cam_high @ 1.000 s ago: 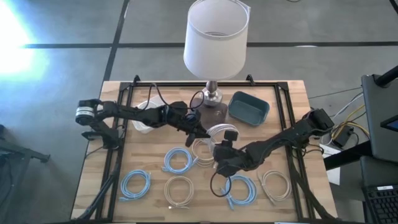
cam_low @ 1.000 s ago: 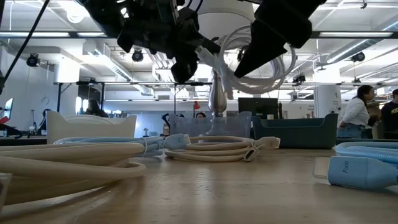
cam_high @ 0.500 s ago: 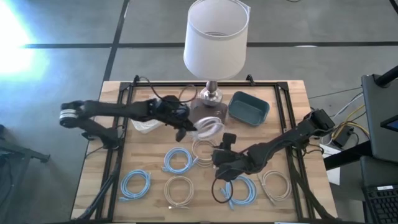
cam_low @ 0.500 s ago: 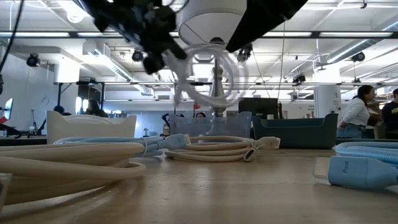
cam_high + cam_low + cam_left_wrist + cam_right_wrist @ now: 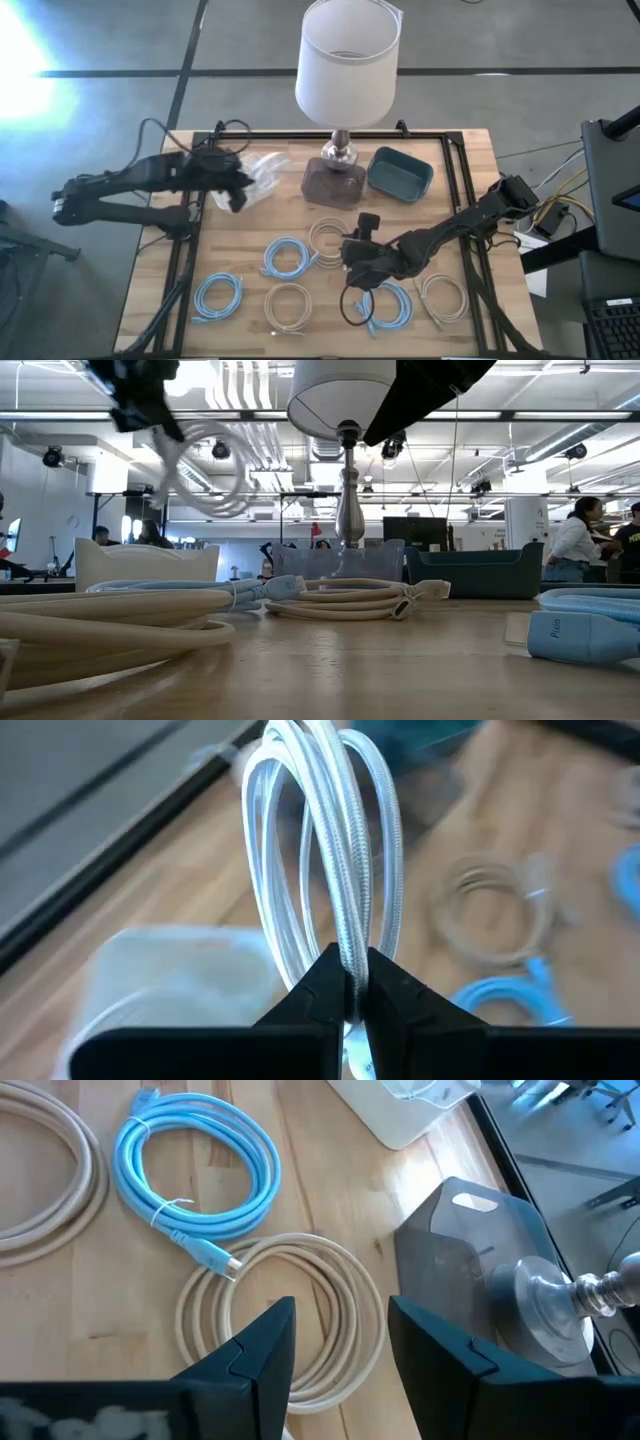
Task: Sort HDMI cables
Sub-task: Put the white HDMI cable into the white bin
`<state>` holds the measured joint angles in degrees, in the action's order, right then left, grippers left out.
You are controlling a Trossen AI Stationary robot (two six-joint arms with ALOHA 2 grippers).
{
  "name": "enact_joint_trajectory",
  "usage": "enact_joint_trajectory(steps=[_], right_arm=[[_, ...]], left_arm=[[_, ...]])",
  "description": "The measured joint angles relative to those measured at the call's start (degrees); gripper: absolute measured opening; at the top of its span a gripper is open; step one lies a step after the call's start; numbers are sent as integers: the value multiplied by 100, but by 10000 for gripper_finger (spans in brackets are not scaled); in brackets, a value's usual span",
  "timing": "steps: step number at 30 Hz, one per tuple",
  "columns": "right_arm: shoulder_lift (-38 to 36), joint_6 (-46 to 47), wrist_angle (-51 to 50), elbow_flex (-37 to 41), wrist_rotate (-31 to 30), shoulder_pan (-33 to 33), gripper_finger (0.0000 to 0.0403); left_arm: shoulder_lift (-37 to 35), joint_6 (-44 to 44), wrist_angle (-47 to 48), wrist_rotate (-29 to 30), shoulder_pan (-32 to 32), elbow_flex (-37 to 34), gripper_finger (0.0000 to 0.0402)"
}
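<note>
My left gripper (image 5: 242,184) is at the table's far left, shut on a white HDMI cable coil (image 5: 263,172) that is in the air beside a white container (image 5: 150,990). On the table lie blue coils (image 5: 287,256), (image 5: 217,296), (image 5: 385,305) and beige coils (image 5: 325,238), (image 5: 288,305), (image 5: 440,295). My right gripper (image 5: 357,254) hangs open above the table's middle. Its fingers stand over a beige coil (image 5: 290,1320) without touching it. My left gripper pinches the white coil's bundled windings at one spot on the ring (image 5: 347,960) between its two fingers. The fingers come from the table's left, slanting down. The ring stands edge-on beyond the fingertips (image 5: 325,982) and is lifted clear of the table (image 5: 205,470).
A lamp with a white shade (image 5: 346,62) stands at the far middle, its foot in a dark clear bin (image 5: 335,182). A teal bin (image 5: 398,172) sits to the right of it. A black frame (image 5: 195,230) runs round the table. People stand in the room behind.
My left gripper has carried the white coil from the table's middle, beside my right gripper, toward the left edge and up, to just beside the white container. It tipped more level on the way. The coil stays clear of the table. My right gripper has stayed over the middle.
</note>
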<state>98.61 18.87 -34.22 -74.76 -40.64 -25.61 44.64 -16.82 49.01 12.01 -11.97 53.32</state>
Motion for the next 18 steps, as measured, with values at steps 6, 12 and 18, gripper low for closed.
enact_joint_trajectory(steps=[6,12,18], right_arm=[[0,-4,0,2,2,10,148],[0,-83,2,4,2,13,150],[0,-121,4,5,9,13,145]], left_arm=[[-443,-232,961,598,-4,-51,23],[-484,-98,895,403,-3,-501,24],[-476,283,632,-72,-10,-842,24]])
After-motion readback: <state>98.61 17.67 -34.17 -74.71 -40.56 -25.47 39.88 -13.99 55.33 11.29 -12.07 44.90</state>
